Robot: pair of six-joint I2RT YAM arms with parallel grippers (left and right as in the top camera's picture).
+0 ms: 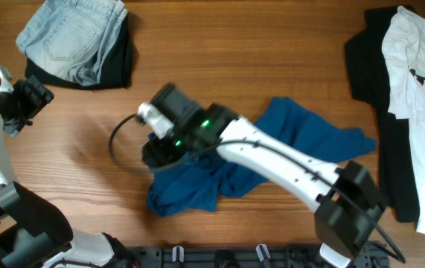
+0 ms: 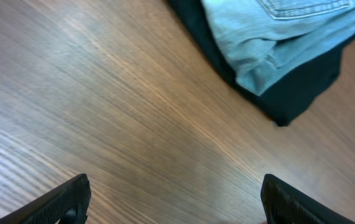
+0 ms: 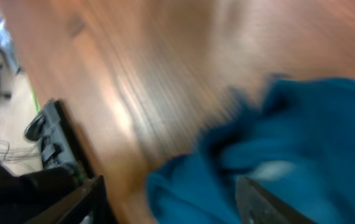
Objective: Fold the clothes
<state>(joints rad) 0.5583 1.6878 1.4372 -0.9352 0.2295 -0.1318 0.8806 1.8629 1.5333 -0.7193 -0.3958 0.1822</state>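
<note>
Overhead view, Mia: where does the deep-blue shirt (image 1: 190, 190) lie?

Near the middle of the table (image 1: 272, 52), Tom, crumpled, toward the front edge. The right arm reaches across it, so part of the cloth is hidden.

And the right gripper (image 3: 168, 186)?

Its wrist picture is blurred, but the two fingers stand apart at the bottom corners, with blue cloth bunched below and between them. They are not pinched on it. Whether a finger touches the cloth I cannot tell.

The left gripper (image 2: 176, 186)?

Fingers spread wide, nothing between them but bare wood. It hangs at the left side of the table, well apart from the shirt, near the pale-blue denim (image 1: 71, 33).

How is the denim placed?

Bunched at the far left corner, lying on a black piece (image 1: 119, 63) that shows at its right and lower edges.

Anything on the right?

A white tee (image 1: 406, 119) with black print, spread along the right edge over another black garment (image 1: 365, 67), which shows beside it on the left. The black one is close to the shirt.
</note>
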